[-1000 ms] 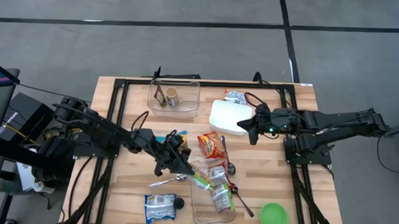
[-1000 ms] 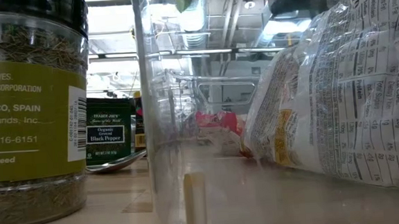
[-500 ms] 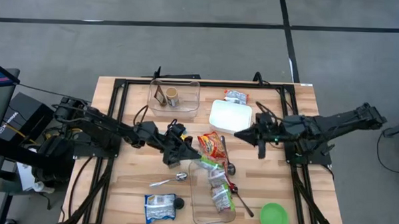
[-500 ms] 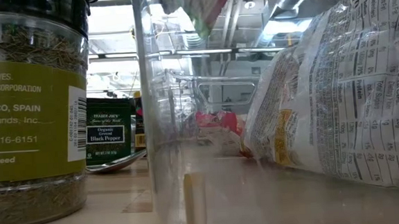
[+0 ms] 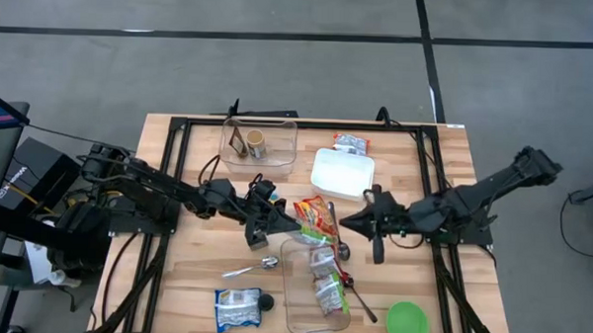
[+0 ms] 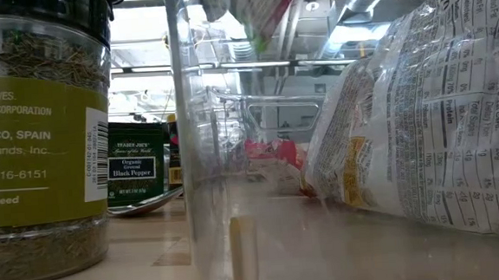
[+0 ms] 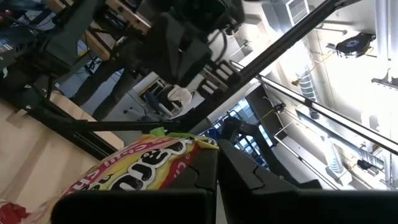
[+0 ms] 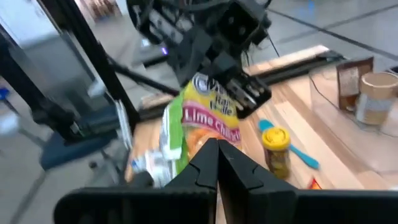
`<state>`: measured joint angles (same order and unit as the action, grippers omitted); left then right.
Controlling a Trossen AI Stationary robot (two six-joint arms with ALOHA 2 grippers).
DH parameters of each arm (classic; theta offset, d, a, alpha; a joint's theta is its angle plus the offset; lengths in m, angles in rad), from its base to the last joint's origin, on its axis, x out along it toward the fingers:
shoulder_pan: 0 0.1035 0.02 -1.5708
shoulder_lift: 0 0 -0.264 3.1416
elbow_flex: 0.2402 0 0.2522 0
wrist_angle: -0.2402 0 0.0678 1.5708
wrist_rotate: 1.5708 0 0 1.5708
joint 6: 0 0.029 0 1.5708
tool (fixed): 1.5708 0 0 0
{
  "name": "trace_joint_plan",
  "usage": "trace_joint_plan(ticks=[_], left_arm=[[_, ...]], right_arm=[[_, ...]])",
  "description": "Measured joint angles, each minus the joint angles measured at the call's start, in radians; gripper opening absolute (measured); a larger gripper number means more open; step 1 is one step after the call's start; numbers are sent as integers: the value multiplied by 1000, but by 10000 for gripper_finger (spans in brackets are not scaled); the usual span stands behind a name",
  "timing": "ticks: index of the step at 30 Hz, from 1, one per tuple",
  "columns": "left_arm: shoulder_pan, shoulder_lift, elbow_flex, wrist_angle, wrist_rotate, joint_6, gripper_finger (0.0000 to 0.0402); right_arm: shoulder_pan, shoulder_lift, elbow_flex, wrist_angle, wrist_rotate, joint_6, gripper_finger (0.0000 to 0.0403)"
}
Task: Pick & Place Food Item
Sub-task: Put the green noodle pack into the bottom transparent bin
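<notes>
A yellow, red and green noodle packet point(image 8: 202, 124) hangs in the air over the table's middle, with my left gripper point(image 5: 282, 228) shut on it. In the low view it shows high up point(image 6: 257, 5), above the near clear container point(image 5: 317, 286), which holds several packets. My right gripper point(image 5: 346, 222) is shut and points toward the table's left, its tips point(image 8: 214, 146) a short way from the packet and touching nothing. A red packet point(image 5: 320, 212) lies on the table under the two grippers. My left gripper pinches the packet's upper edge point(image 8: 217, 87) between its two fingers point(image 8: 249, 96). The fingers come roughly level from the table's left. The packet hangs below them, clear of the table; in the left wrist view its printed face point(image 7: 149, 165) shows at the lower left, beside the fingers.
A white lidded box point(image 5: 342, 173) and a clear bin with jars point(image 5: 259, 145) stand at the far side. Near the front are a green bowl point(image 5: 407, 324), spoons point(image 5: 251, 270), a packet point(image 5: 237, 308) and a spice jar point(image 6: 32, 136). A yellow-capped bottle point(image 8: 277, 149) stands beside the packet.
My left gripper has swung toward the table's far edge with the packet, which came away from over the near container and stays hanging. My right gripper has moved from beside the white box toward the table's near edge and the packet, rolling as it went.
</notes>
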<state>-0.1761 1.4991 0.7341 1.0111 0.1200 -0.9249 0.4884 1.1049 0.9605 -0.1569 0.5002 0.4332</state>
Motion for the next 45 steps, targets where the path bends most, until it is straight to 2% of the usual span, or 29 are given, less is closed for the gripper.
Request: trace_joint_plan(ticks=[5,10,19,25,30,40,45], left_arm=[[0,0,0,0,0,0,0],[0,0,0,0,0,0,0],[0,0,0,0,0,0,0],[0,0,0,0,1,0,0],[0,0,0,0,1,0,0],[0,0,0,0,1,0,0],[0,0,0,-1,1,0,0]], right_arm=[[11,72,126,-206,2,1,0],[9,112,203,-296,-16,35,17],[10,111,229,-314,-138,38,109],[8,147,229,-322,-134,58,149],[7,162,229,-326,-134,64,147],[-34,166,229,-279,-134,64,114],[-65,165,229,-235,-142,7,113]])
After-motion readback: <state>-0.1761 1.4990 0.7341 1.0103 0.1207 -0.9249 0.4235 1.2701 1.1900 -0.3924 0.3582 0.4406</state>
